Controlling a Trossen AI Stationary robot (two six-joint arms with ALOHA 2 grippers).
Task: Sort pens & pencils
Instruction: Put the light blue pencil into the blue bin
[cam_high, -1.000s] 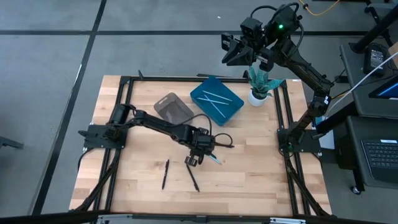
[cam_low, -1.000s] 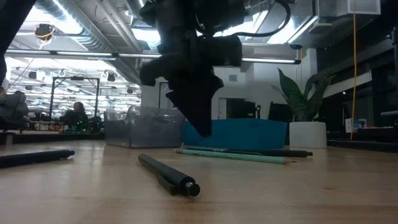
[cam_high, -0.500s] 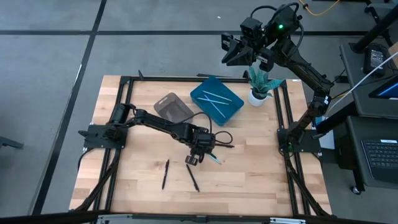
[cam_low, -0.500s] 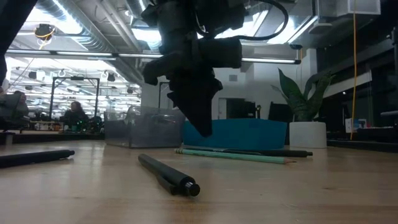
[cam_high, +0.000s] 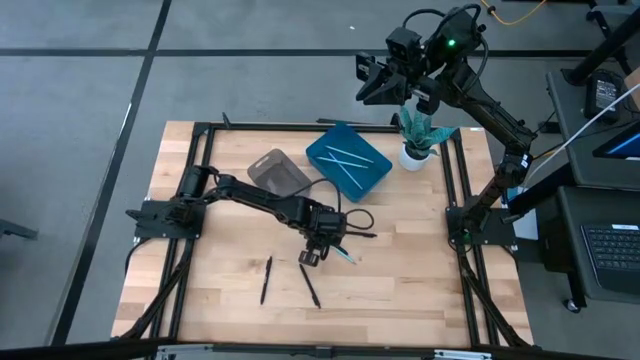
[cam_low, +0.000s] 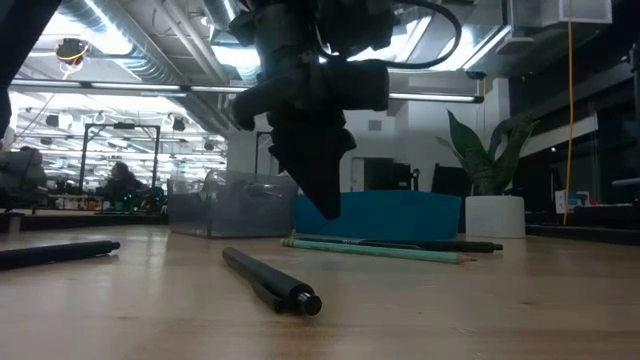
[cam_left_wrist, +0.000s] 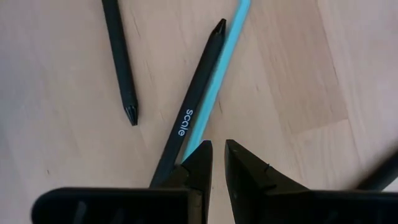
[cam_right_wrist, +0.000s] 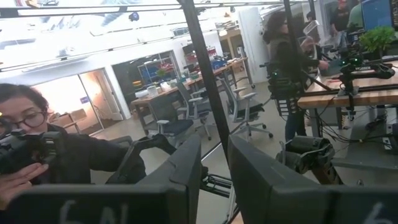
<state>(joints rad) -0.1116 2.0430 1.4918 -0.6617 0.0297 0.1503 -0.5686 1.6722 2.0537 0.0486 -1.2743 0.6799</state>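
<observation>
Room: open workshop with desks, office chairs and ceiling lights beyond the table; a person in glasses and another standing person show in the right wrist view.
Surface: pale wooden table edged by a black frame.
Left gripper: low over the table's middle, jaws drawn narrow with a slim gap, holding nothing; its tips hang just above the near ends of a black pen and a light blue pencil.
Pair under the jaws: black pen marked "scale" and light blue pencil lie side by side, touching along their length; in the high view they sit at 3 o'clock of the gripper.
Third stick: another black pen lies apart, angled toward the pair, its tip near the marked pen's middle.
Further out: two black pens rest on the table at about 7 and 6 o'clock of the left gripper, well apart from each other.
Blue tray: at 1 o'clock of the gripper, holding three light blue pencils, one lying across another.
Clear tray: just beside the blue tray, at 11 o'clock of the gripper.
Potted plant: at the table's far right edge.
Right gripper: raised high beyond the table's far edge, jaws parted, empty.
</observation>
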